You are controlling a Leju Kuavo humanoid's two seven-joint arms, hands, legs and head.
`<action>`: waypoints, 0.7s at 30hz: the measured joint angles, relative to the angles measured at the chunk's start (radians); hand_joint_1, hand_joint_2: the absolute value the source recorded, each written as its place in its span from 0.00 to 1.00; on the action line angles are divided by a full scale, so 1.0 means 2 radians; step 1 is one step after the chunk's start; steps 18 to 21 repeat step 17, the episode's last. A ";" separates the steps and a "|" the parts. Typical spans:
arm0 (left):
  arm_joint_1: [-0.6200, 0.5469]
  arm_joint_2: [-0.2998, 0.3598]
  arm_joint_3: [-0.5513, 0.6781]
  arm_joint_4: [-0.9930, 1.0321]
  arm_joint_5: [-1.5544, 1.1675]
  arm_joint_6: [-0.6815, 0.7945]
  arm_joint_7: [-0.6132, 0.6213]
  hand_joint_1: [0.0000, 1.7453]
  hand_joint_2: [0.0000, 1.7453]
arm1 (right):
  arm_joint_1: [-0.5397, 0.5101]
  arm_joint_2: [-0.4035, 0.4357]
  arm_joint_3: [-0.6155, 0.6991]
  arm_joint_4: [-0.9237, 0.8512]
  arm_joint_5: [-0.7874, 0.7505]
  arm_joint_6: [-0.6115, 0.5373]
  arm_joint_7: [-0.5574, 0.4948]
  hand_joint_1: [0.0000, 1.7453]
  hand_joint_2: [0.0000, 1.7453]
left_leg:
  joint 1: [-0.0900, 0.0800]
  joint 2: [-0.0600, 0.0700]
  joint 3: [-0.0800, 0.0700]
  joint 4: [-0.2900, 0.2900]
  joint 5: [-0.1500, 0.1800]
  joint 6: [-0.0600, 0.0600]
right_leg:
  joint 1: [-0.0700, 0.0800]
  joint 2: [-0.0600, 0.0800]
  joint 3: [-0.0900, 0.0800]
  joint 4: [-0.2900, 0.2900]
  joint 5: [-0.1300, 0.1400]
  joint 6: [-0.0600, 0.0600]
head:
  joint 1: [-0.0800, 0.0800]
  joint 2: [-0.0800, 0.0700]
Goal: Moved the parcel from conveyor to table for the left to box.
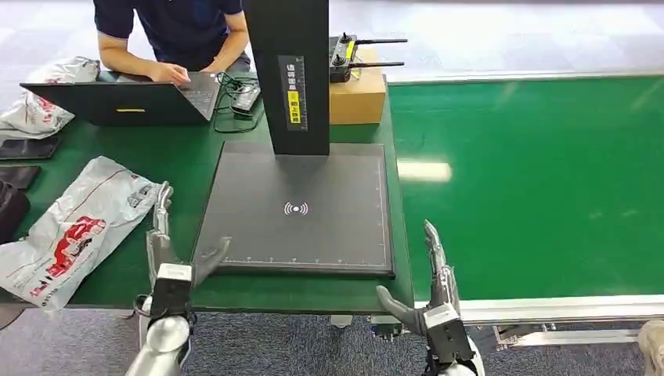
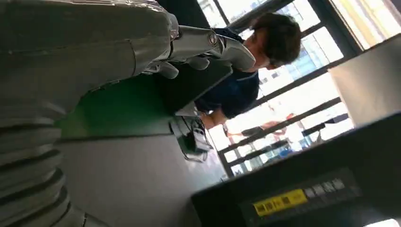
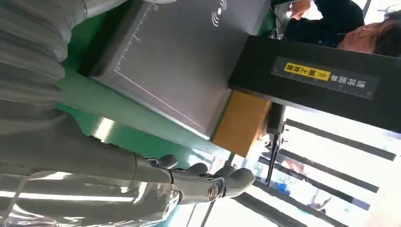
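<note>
A white plastic parcel (image 1: 74,227) with red print lies on the green table at the left. My left hand (image 1: 166,251) stands just right of it, fingers straight and apart, holding nothing. Its fingers (image 2: 208,45) show stretched out in the left wrist view. My right hand (image 1: 431,294) hovers at the table's front right corner, beside the green conveyor belt (image 1: 532,180), fingers spread and empty. The right hand's fingers (image 3: 203,182) appear extended in the right wrist view. The stretch of belt that I see carries no parcel.
A dark scanning pad (image 1: 301,207) with a black post (image 1: 288,74) fills the table's middle. A person (image 1: 176,35) types on a laptop (image 1: 125,100) at the back left. A cardboard box (image 1: 358,95) sits behind the post. Another white bag (image 1: 35,110) and dark items lie far left.
</note>
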 measured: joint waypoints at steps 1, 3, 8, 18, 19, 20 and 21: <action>0.004 -0.002 -0.014 -0.004 0.005 0.000 0.000 0.00 1.00 | -0.009 0.001 0.002 0.007 0.002 -0.004 0.001 0.00 1.00 | 0.000 0.000 0.000 0.000 0.000 0.000 | 0.000 0.000 0.000 0.000 0.000 0.000 | 0.000 0.000; 0.010 -0.007 -0.041 -0.010 0.015 -0.008 0.000 0.00 1.00 | -0.021 0.002 0.005 0.021 0.002 -0.013 0.002 0.00 1.00 | 0.000 0.000 0.000 0.000 0.000 0.000 | 0.000 0.000 0.000 0.000 0.000 0.000 | 0.000 0.000; 0.016 -0.009 -0.080 -0.014 0.022 -0.051 0.000 0.00 1.00 | -0.026 0.002 0.011 0.039 -0.002 -0.030 -0.007 0.00 1.00 | 0.000 0.000 0.000 0.000 0.000 0.000 | 0.000 0.000 0.000 0.000 0.000 0.000 | 0.000 0.000; 0.016 -0.016 -0.093 -0.016 0.023 -0.140 0.000 0.00 1.00 | -0.024 0.013 0.018 0.062 -0.006 -0.067 -0.029 0.00 1.00 | 0.000 0.000 0.000 0.000 0.000 0.000 | 0.000 0.000 0.000 0.000 0.000 0.000 | 0.000 0.000; 0.016 -0.016 -0.093 -0.016 0.023 -0.140 0.000 0.00 1.00 | -0.024 0.013 0.018 0.062 -0.006 -0.067 -0.029 0.00 1.00 | 0.000 0.000 0.000 0.000 0.000 0.000 | 0.000 0.000 0.000 0.000 0.000 0.000 | 0.000 0.000; 0.016 -0.016 -0.093 -0.016 0.023 -0.140 0.000 0.00 1.00 | -0.024 0.013 0.018 0.062 -0.006 -0.067 -0.029 0.00 1.00 | 0.000 0.000 0.000 0.000 0.000 0.000 | 0.000 0.000 0.000 0.000 0.000 0.000 | 0.000 0.000; 0.016 -0.016 -0.093 -0.016 0.023 -0.140 0.000 0.00 1.00 | -0.024 0.013 0.018 0.062 -0.006 -0.067 -0.029 0.00 1.00 | 0.000 0.000 0.000 0.000 0.000 0.000 | 0.000 0.000 0.000 0.000 0.000 0.000 | 0.000 0.000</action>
